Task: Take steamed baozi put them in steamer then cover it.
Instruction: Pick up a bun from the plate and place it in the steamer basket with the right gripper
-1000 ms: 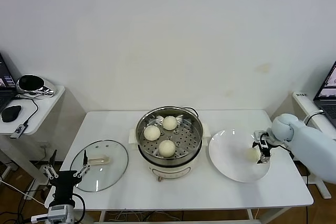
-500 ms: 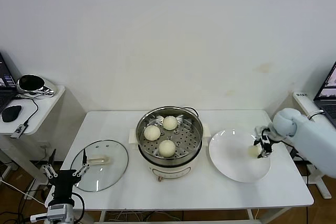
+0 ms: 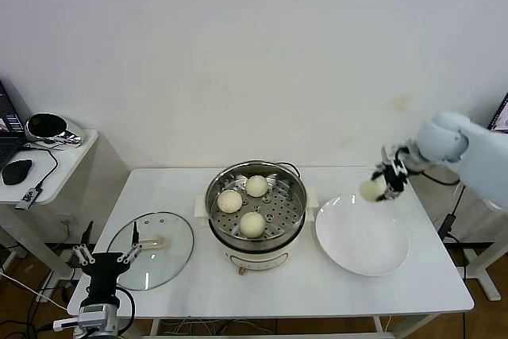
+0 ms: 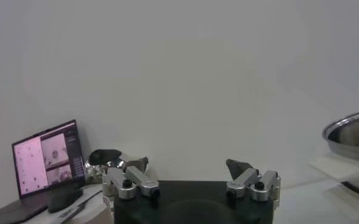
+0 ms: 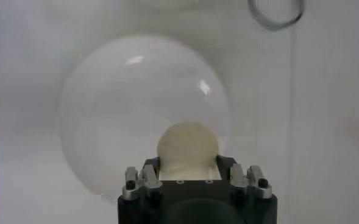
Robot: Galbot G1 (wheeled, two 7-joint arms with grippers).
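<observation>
Three cream-white baozi [image 3: 252, 223] lie on the perforated tray of the steel steamer [image 3: 295, 213] at the table's middle. My right gripper [image 3: 386, 182] is shut on the fourth baozi [image 3: 371, 190] and holds it in the air above the far edge of the white plate [image 3: 363, 237]. In the right wrist view the baozi [image 5: 187, 148] sits between the fingers, over the plate [image 5: 106, 97]. The glass cover [image 3: 151, 248] lies flat on the table at the left. My left gripper [image 3: 106, 260] is open and parked low at the table's front left corner.
A side table [image 3: 59, 160] at the far left holds a mouse and a shiny bowl. A laptop [image 4: 47, 159] shows in the left wrist view. The steamer's rim [image 4: 350, 129] shows at that view's edge.
My right gripper has lifted the baozi off the plate and carried it up and toward the far side. The plate now lies bare. The left arm shifted only slightly.
</observation>
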